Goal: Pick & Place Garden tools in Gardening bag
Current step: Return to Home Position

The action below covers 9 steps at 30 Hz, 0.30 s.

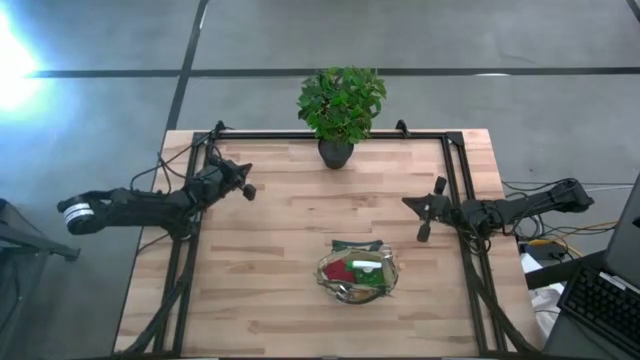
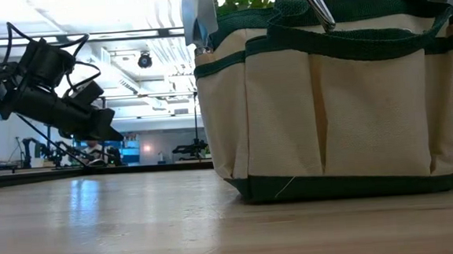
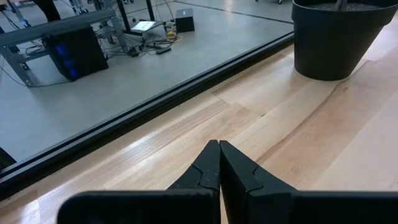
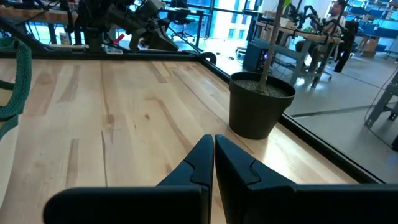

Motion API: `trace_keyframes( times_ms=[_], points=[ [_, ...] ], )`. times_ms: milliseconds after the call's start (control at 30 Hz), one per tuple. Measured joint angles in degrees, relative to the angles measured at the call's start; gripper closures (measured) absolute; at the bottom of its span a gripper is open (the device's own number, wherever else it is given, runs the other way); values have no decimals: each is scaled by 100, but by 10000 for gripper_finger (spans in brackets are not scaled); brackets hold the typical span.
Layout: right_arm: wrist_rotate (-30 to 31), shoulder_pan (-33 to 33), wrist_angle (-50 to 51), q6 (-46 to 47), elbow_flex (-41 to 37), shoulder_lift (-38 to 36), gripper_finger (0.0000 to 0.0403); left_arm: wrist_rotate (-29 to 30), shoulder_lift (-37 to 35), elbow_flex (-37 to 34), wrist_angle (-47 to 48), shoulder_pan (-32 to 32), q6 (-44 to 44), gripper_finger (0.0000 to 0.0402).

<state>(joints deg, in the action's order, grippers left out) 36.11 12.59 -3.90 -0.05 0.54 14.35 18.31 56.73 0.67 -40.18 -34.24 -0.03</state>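
The gardening bag (image 1: 357, 273) stands on the table near its front middle; in the high view a red piece (image 1: 340, 268), a green piece (image 1: 368, 278) and pale handles show inside it. The low view shows its tan wall (image 2: 335, 104) with dark green rim and metal tool parts (image 2: 313, 3) sticking out. My left gripper (image 1: 247, 190) is shut and empty above the far left of the table; it also shows in its wrist view (image 3: 219, 165). My right gripper (image 1: 422, 232) is shut and empty right of the bag; it also shows in its wrist view (image 4: 214, 158).
A leafy green plant in a dark pot (image 1: 337, 150) stands at the table's far edge, middle. A black frame (image 1: 330, 136) runs along the far edge and down both sides. Bare wood lies between the arms and the bag.
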Motion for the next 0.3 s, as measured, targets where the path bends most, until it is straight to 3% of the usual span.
trace_keyframes(
  times_ms=[300],
  points=[
    [0, 0, -2, 1, 0, 0, 394, 0, 0, 0, 0, -2, 0, 399]
  ],
)
